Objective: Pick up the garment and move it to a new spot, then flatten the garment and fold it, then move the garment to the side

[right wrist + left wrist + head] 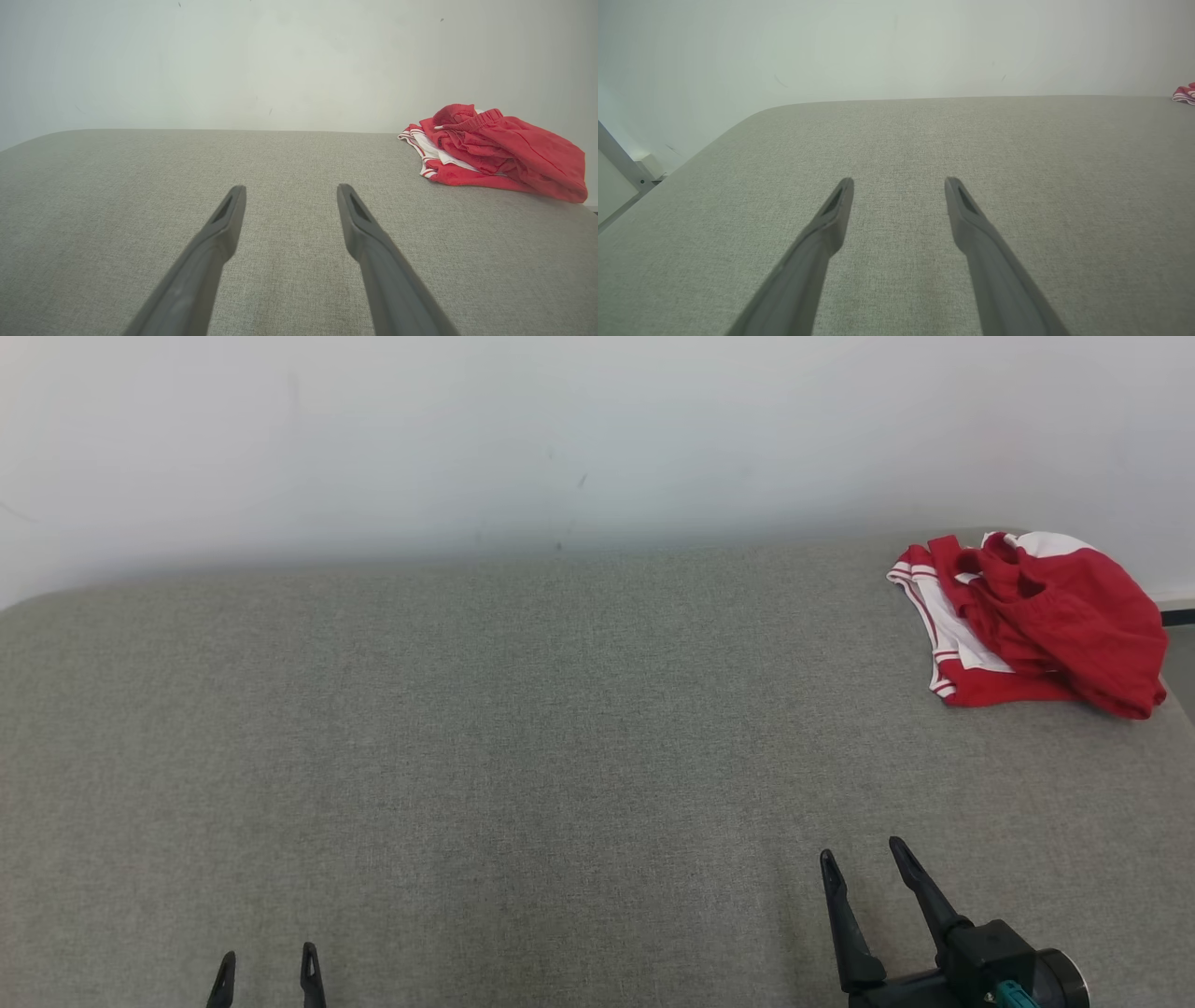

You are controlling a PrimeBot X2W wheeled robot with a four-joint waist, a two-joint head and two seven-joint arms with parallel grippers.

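Red garment (1074, 607), with white panels and thin red-and-white striped trim along the hems. Bunched into a loose, rumpled heap, neither flattened nor folded. Rests on the grey cloth-covered surface (523, 737), at its far right corner, close to the back edge and reaching the right edge. Shows its white, striped part on the side toward the surface's middle, with plain red folds piled over it toward the right edge. Carries a gathered, elastic-looking band curled on top.

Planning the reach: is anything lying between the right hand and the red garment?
Nothing: the stretch from the right hand to the crumpled red garment is bare grey fabric surface, as seen in the head and right wrist views.
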